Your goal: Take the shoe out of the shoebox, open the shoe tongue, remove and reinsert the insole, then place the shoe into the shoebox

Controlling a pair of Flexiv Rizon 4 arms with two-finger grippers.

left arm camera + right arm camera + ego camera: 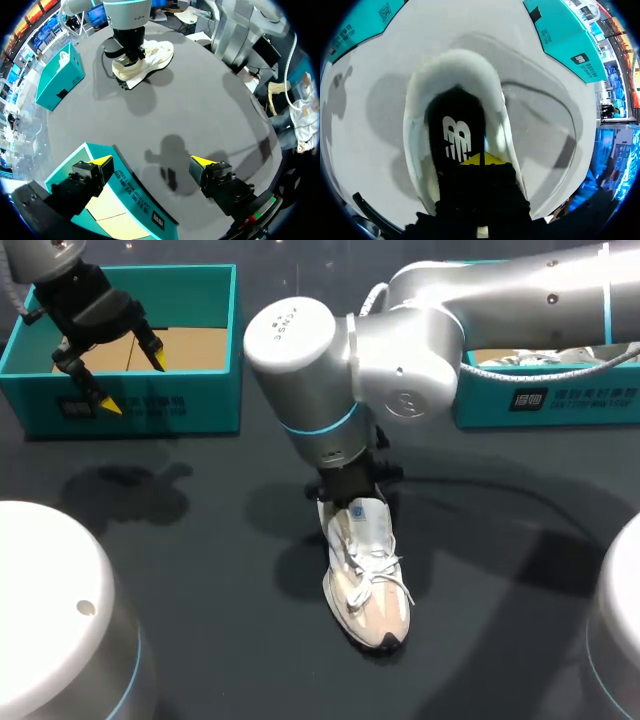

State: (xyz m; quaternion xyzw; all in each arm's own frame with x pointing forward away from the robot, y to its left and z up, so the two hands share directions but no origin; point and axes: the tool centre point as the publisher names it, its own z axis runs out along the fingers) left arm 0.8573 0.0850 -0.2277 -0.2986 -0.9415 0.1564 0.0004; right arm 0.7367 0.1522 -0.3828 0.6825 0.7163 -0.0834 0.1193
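The right gripper (481,159) is reaching down into the heel opening of the shoe (368,580), its yellow tips drawn together with only a thin seam between them. They are resting against the black insole (456,127), though I cannot tell whether they are pinching it. The pale collar of the shoe is ringing the gripper on all sides. The shoe is standing on its sole in the middle of the dark table (200,570), toe pointing toward the near edge, white laces lying loose over the upper. The right arm is coming in from the right and bending down over the heel. Well apart, the left gripper (131,383) is hanging wide open above the front wall of the left shoebox (200,400), one finger over the box's inside and the other over the table. This teal box is showing a bare cardboard-coloured floor. The right shoebox (560,400), also teal, is holding something white (540,360) that I cannot identify.
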